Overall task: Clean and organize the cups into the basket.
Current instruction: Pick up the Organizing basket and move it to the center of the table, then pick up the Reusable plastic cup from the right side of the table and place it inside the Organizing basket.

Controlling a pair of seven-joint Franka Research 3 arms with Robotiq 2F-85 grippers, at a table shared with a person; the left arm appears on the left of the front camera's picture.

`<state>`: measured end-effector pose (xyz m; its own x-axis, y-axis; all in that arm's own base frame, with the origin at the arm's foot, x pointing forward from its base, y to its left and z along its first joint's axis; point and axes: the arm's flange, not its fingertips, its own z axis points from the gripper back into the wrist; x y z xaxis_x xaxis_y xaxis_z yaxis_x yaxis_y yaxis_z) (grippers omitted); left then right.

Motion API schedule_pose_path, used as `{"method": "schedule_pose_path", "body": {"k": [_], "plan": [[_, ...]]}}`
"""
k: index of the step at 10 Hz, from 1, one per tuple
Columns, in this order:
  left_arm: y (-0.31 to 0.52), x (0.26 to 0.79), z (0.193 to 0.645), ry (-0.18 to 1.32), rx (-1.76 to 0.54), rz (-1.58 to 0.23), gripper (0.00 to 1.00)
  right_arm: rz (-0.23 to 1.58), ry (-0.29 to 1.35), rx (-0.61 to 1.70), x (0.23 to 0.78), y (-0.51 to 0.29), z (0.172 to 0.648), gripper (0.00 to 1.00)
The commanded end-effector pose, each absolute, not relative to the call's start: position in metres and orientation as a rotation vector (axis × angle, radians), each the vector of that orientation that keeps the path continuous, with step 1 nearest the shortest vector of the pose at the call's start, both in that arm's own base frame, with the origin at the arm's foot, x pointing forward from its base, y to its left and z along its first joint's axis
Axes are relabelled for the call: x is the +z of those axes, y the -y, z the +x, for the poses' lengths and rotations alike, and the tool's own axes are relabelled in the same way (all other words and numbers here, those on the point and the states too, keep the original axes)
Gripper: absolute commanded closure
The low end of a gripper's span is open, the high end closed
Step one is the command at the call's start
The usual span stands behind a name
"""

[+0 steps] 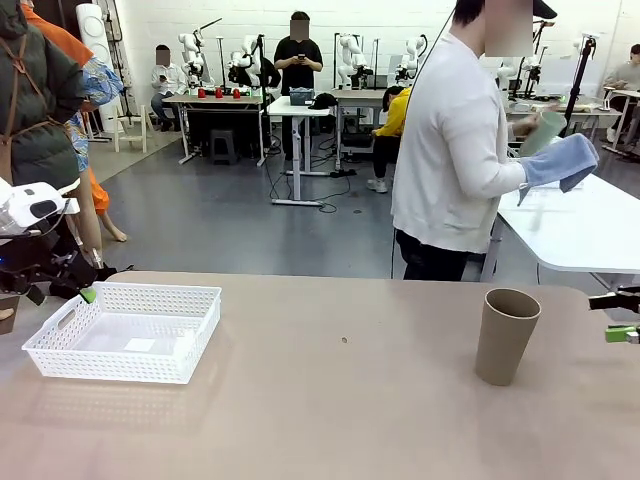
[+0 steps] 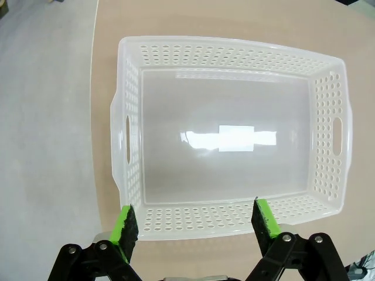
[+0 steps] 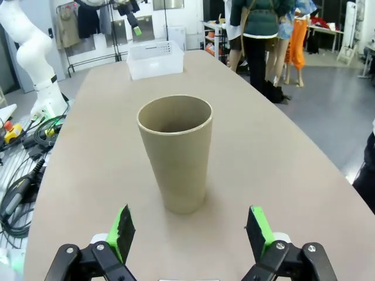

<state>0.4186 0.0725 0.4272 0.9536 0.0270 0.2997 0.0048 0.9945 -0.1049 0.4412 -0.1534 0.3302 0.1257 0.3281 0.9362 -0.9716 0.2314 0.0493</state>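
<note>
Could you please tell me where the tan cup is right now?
The tan cup stands upright at the front view's right, on the table, before the open right pincer.

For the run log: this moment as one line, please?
left gripper: open near basket | right gripper: open facing upright tan cup | person: holds green cup, blue cloth

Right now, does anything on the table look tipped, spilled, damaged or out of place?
Nothing stands out. The tan cup stands upright and whole on the table, the white basket sits flat and square, and no spill shows.
</note>
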Motion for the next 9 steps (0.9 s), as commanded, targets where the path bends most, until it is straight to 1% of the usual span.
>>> {"method": "schedule_pose_path", "body": {"k": [1,5,8,9], "plan": [[-0.069,0.422,0.420,0.298,-0.013,-0.120,0.00,0.810,0.982,1.166,0.319,0.143,0.455,0.00],[-0.067,0.416,0.420,0.288,-0.034,-0.120,0.00,0.779,0.886,1.161,0.287,0.134,0.472,0.00],[-0.068,0.419,0.420,0.286,-0.007,-0.104,0.00,0.772,0.899,1.130,0.288,0.129,0.472,0.00],[-0.068,0.419,0.420,0.286,-0.007,-0.104,0.00,0.790,0.875,1.146,0.283,0.134,0.467,0.00]]}}
